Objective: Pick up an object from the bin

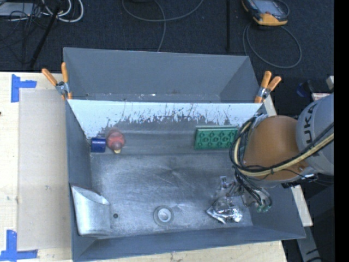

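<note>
The grey metal bin (163,173), with the arm's two-finger gripper (227,194) low in its near right corner; how far the claw is open cannot be told. A green studded plastic brick (217,137) rests at the far wall. A crumpled silvery foil wad (223,215) lies just under the gripper, and a small round metal ring (163,215) lies to the wad's left.

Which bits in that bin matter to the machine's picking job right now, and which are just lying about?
Job in hand: the pincer, low at the right; the crumpled silvery scrap just under it.
Lying about: green studded brick; small blue cylinder; reddish ball; metal ring; folded grey sheet.
</note>
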`<state>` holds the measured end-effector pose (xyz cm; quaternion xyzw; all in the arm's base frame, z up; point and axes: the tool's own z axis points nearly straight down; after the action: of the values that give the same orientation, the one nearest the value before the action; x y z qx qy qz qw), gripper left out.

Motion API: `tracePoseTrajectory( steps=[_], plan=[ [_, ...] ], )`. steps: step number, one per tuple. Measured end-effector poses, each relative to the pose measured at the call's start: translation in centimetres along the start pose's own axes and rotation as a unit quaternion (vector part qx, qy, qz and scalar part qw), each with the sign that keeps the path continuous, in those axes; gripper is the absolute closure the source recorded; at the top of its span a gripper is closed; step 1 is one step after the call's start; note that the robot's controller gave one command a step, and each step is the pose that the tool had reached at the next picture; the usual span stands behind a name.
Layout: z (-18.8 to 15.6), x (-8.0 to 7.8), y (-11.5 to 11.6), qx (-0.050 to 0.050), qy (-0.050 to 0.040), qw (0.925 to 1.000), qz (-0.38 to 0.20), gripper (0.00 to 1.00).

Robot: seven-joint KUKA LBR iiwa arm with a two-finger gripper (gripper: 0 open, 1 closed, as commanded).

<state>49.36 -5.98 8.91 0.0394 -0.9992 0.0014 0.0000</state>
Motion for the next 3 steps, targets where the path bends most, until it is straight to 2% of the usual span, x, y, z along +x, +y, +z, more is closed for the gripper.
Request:
tracePoseTrajectory(
  steps=[1, 2, 3],
  plan=[
    [0.5, 2.0, -5.5, -0.001, 0.0002, 0.9888, -0.149, 1.0],
    [-7.4, -0.2, 4.4, -0.002, -0.0013, 0.9534, -0.302, 1.0],
    [-16.9, 0.7, 3.8, 0.0, -0.0041, 0.9575, -0.288, 1.0]
  ],
)
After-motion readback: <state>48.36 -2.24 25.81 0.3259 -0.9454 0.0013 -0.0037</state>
